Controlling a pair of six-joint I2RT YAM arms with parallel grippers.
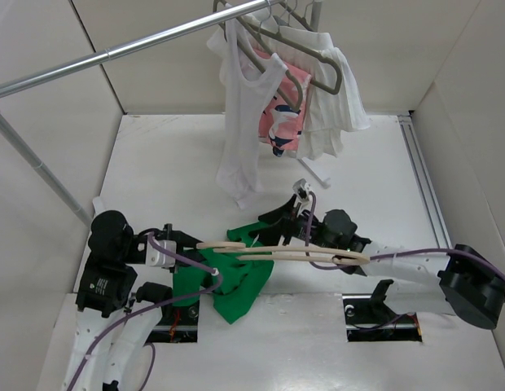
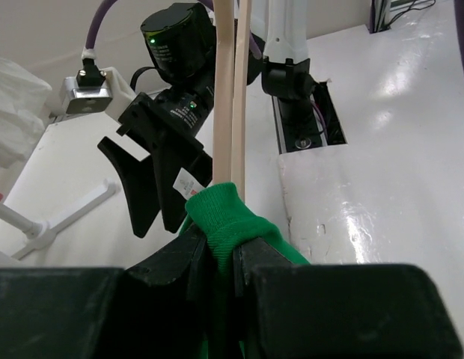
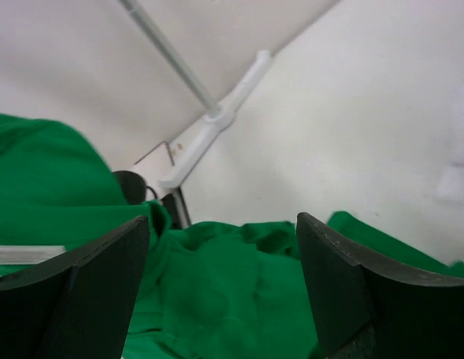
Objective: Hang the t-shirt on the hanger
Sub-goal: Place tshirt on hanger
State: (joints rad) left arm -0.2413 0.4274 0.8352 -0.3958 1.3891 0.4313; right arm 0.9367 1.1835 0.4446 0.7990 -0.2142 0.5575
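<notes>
The bright green t-shirt [image 1: 239, 285] hangs bunched from my left gripper above the white table between the arms. My left gripper [image 1: 210, 275] is shut on a fold of its ribbed collar [image 2: 221, 213], next to the small white neck label [image 2: 188, 182]. The cream hanger [image 1: 309, 256] lies level above the shirt, reaching across my right arm. Its two thin arms [image 2: 225, 90] run down behind the held fold, and my left gripper holds it. My right gripper [image 1: 273, 221] is open and empty just over the shirt [image 3: 239, 292]; it also shows in the left wrist view [image 2: 153, 191].
A metal rack rail [image 1: 130, 47] crosses the back with a white tank top [image 1: 240, 122], a pink patterned garment [image 1: 281, 122], a white garment [image 1: 338, 98] and grey-brown hangers [image 1: 313, 57]. The rack's white foot [image 1: 313, 173] stands behind my right gripper. White walls close in both sides.
</notes>
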